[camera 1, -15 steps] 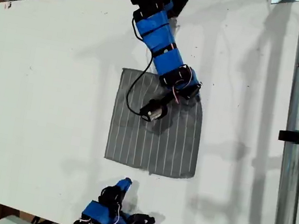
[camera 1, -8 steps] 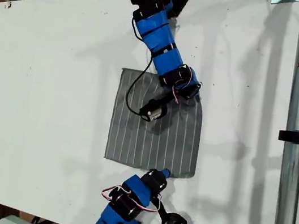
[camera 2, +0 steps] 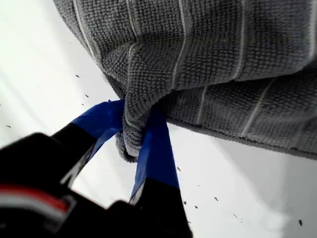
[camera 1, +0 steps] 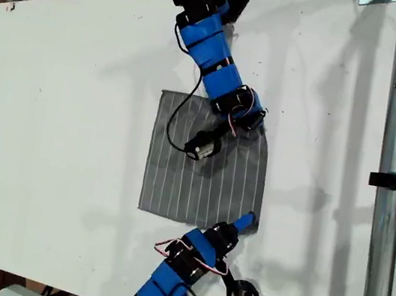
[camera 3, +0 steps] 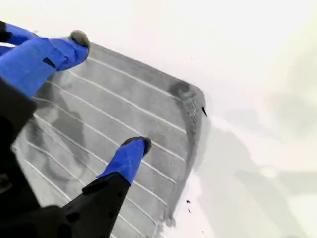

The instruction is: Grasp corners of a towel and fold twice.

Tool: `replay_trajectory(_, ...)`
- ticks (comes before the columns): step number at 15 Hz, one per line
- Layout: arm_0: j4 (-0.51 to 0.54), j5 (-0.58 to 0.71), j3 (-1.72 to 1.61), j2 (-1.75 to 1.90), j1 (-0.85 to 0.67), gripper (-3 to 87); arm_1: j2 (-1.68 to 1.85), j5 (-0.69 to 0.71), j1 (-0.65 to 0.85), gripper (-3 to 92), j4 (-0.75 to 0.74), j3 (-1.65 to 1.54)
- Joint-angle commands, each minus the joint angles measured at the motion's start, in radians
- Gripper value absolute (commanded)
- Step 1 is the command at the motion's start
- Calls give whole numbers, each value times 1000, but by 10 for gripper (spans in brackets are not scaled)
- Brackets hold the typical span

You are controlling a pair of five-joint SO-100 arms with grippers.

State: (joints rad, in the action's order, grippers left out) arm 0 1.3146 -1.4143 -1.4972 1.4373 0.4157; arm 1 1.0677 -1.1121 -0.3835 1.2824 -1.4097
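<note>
1. The towel [camera 1: 206, 166] lay flat on the white worktop [camera 1: 60, 110], between my two claws.
2. My first claw [camera 2: 136, 136] was clamped on one corner [camera 2: 130, 144] of the towel. The grey cloth was bunched up between its two blue fingers [camera 2: 157, 148].
3. In the exterior view, that claw [camera 1: 251, 124] sat at the towel's far corner, under the arm that came down from the top.
4. My second claw [camera 3: 104, 94] was spread apart, with nothing in it.
5. One of its blue fingers [camera 3: 126, 158] hung over the striped cloth, and the other finger [camera 3: 47, 57] was by the towel's edge.
6. A near corner [camera 3: 190, 96] of the towel lay just beyond that claw, flat on the worktop.
7. In the exterior view, my second claw [camera 1: 243, 222] was at the towel's near edge.
</note>
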Motion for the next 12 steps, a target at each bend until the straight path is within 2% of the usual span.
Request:
replay_trajectory(1,-97,-84,-94,-67,-34,322,44,9,18,-1,21,11)
replay_trajectory(3,-115,-140,-106,-166,-55,311,58,8,14,-1,32,11)
replay_trajectory(6,-229,-184,-158,-202,-38,248,66,2,6,-1,46,8)
replay_trajectory(7,-249,-204,-160,-221,-29,184,66,2,8,-1,46,6)
replay_trajectory(8,-256,-210,-161,-235,-23,-21,66,2,9,-1,49,5)
replay_trajectory(9,-261,-189,-160,-236,-12,-29,71,0,11,-1,51,5)
replay_trajectory(12,-104,-137,-86,-135,6,-28,176,11,5,-1,77,12)
